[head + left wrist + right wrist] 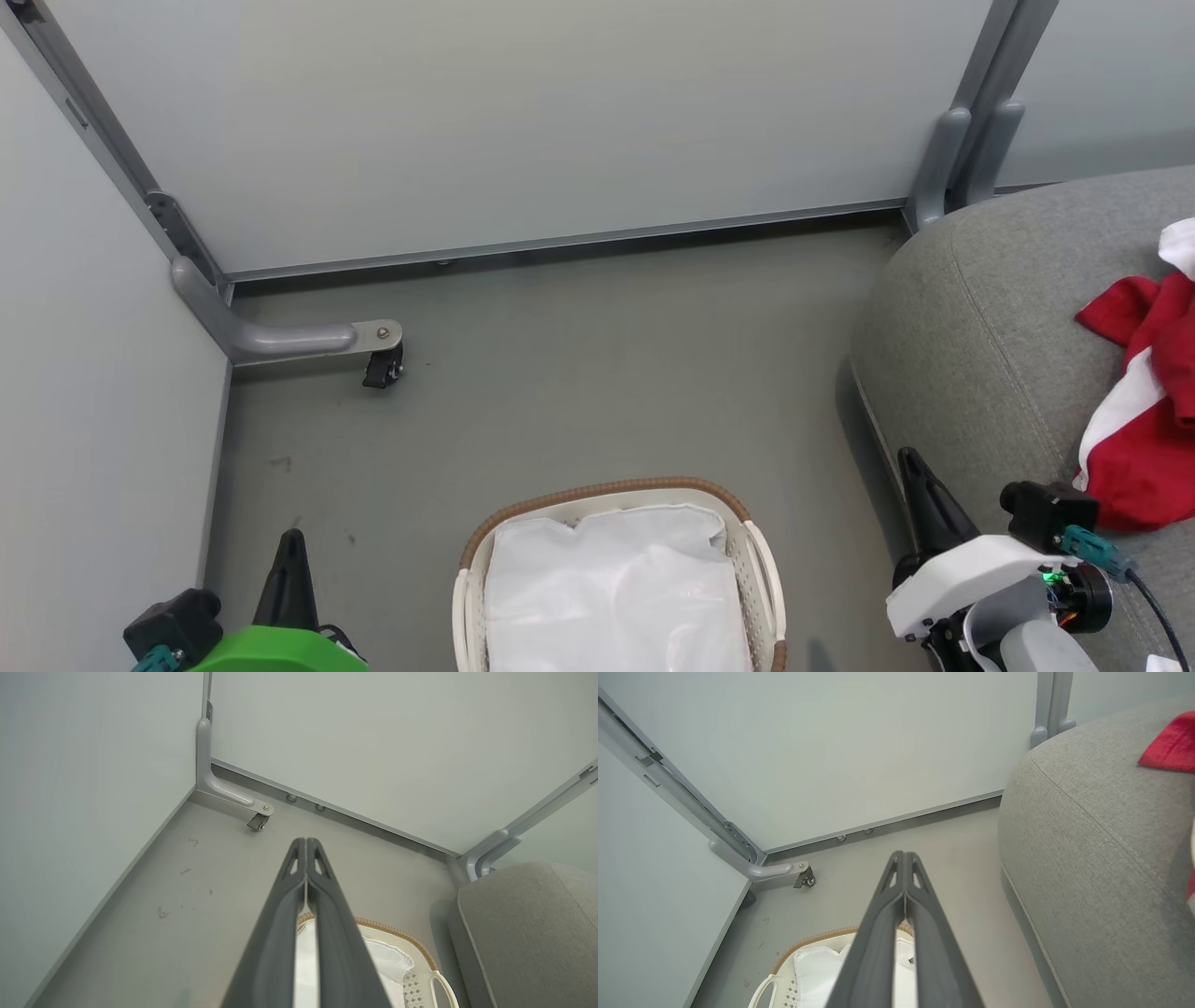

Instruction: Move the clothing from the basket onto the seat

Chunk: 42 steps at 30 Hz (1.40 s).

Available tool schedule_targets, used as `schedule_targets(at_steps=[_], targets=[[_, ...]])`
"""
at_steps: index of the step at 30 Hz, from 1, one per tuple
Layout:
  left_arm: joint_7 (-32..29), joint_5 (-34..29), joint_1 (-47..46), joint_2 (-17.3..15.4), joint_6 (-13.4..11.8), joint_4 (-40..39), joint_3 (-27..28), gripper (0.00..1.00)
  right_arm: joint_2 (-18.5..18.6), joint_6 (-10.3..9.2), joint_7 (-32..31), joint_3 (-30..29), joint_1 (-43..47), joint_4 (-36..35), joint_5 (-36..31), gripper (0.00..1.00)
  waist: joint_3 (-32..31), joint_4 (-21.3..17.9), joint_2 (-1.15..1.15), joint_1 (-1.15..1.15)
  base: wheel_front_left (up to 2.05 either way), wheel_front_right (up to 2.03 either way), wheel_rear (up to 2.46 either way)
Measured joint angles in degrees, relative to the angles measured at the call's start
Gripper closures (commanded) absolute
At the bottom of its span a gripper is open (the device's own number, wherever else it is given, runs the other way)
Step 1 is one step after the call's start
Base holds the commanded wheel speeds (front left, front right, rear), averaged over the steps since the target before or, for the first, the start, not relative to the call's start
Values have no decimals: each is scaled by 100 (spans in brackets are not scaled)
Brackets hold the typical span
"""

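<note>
The left gripper (291, 546), fingers pressed together on nothing, sits at the lower left of the head view. The right gripper (910, 464), likewise closed and empty, rises at the lower right beside the seat's (980, 327) edge. Between them the basket (597, 492) stands on the floor (560, 373), a white liner (607, 588) inside. Farther right the clothing (1144, 401), red with a white stripe, lies on the seat, well apart from the basket. Beyond, a caster (383, 366) stands by pale panels (513, 112).
</note>
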<state>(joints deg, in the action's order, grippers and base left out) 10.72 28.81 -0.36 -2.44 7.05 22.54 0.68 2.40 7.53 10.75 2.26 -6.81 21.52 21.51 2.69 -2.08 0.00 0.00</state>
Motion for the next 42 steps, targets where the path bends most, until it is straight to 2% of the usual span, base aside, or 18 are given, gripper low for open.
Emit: schedule_targets(at_steps=[15, 42], targets=[[-360, 1307, -71, -1, 1, -176, 120, 100, 1, -1, -352, -179, 3, -154, 1465, 100, -34, 28, 0, 0, 0, 0, 0], [-865, 3184, -241, -4, 7, -415, 293, 100, 11, -1, -873, -439, 10, -370, 3550, 100, -95, 79, 0, 0, 0, 0, 0]])
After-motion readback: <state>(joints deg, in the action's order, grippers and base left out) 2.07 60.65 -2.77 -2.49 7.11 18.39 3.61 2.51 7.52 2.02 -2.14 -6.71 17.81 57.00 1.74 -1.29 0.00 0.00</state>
